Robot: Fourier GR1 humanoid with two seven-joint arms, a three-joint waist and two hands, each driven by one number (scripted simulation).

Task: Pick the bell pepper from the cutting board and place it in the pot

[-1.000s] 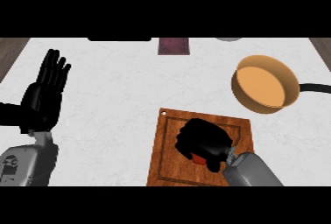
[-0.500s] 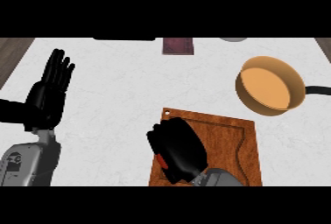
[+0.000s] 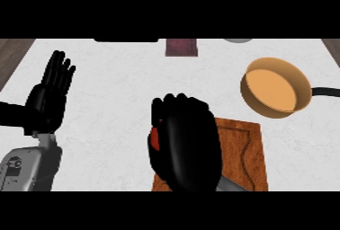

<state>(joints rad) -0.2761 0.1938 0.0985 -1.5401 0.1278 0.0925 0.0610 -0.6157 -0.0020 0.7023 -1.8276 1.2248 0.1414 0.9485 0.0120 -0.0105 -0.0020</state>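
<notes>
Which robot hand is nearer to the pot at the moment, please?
The right robot hand is nearer: it sits over the cutting board, below and left of the pot. The left robot hand rests open at the far left.

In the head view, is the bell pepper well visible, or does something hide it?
Head view: the right hand hides most of the bell pepper; only a red sliver shows at its left edge, over the cutting board; light is even.

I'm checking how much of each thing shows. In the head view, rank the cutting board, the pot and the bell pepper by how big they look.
1. Cutting board and pot: too similar to rank, since the right hand hides much of the board.
2. Bell pepper: only a red sliver shows beside the curled hand.
</notes>
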